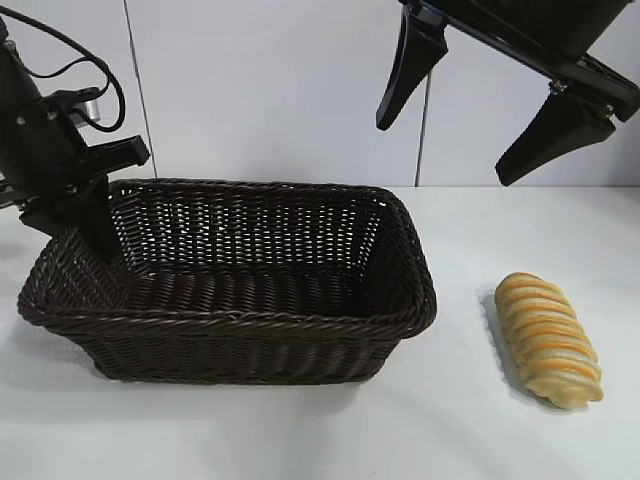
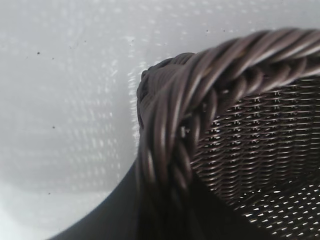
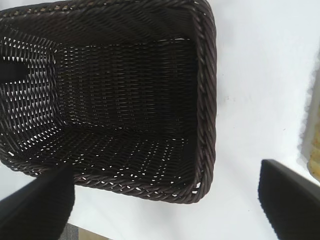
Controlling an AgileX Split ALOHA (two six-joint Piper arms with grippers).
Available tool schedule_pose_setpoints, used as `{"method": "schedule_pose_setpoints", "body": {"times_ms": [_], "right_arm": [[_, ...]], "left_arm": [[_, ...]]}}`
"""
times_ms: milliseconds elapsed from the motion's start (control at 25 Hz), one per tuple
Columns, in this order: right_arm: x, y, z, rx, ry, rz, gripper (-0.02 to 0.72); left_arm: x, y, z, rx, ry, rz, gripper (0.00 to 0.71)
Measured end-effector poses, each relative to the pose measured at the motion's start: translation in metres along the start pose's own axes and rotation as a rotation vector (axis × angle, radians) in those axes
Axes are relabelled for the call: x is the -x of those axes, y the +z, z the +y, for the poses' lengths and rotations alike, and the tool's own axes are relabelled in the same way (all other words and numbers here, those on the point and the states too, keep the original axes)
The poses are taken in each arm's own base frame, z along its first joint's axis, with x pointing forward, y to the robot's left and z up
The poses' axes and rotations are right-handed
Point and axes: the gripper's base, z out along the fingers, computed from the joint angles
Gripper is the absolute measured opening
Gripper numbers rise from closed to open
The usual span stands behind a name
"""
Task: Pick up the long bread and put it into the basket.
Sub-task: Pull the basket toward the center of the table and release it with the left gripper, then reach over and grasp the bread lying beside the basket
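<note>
The long bread (image 1: 548, 338), golden with orange-brown stripes, lies on the white table to the right of the basket (image 1: 230, 318). The dark wicker basket is empty. My right gripper (image 1: 443, 152) is open and empty, high above the gap between the basket's right end and the bread. In the right wrist view its gripper (image 3: 166, 172) looks down on the basket (image 3: 207, 100), and a sliver of the bread (image 3: 315, 162) shows at the edge. My left gripper (image 1: 88, 215) is at the basket's far left corner, closed over the braided rim (image 2: 170, 115).
The white table (image 1: 470, 430) runs out in front of the basket and around the bread. A white panelled wall (image 1: 280, 90) stands behind.
</note>
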Motion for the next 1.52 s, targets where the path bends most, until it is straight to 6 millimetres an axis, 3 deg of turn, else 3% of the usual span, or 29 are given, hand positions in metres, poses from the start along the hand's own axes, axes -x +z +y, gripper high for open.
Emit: {"method": "schedule_pose_setpoints", "body": {"times_ms": [240,360,480,760,1000,1240,1400,1520], "right_arm": [[0.0,0.0,0.0,0.0,0.0,-0.001,0.694],[0.0,0.0,0.0,0.0,0.0,-0.001,0.694],[0.0,0.0,0.0,0.0,0.0,-0.001,0.694],[0.0,0.0,0.0,0.0,-0.002,-0.001,0.694],[0.0,0.0,0.0,0.0,-0.004,-0.001,0.694],[0.0,0.0,0.0,0.0,-0.009,-0.001,0.694],[0.0,0.0,0.0,0.0,-0.019,-0.001,0.694],[0.0,0.0,0.0,0.001,-0.019,-0.001,0.694]], "left_arm": [[0.001,-0.001,-0.002,-0.014,-0.017,-0.005,0.571],[0.008,-0.011,-0.004,0.005,-0.017,-0.017,0.646],[0.015,-0.03,-0.008,0.051,-0.004,-0.042,0.666],[0.016,-0.112,-0.014,0.19,0.057,-0.169,0.672],[-0.009,-0.19,-0.001,0.236,0.026,-0.32,0.675],[-0.051,-0.257,-0.017,0.292,0.092,-0.491,0.675],[-0.068,-0.282,-0.011,0.396,0.068,-0.554,0.675],[-0.072,-0.29,0.008,0.512,0.01,-0.54,0.675]]}}
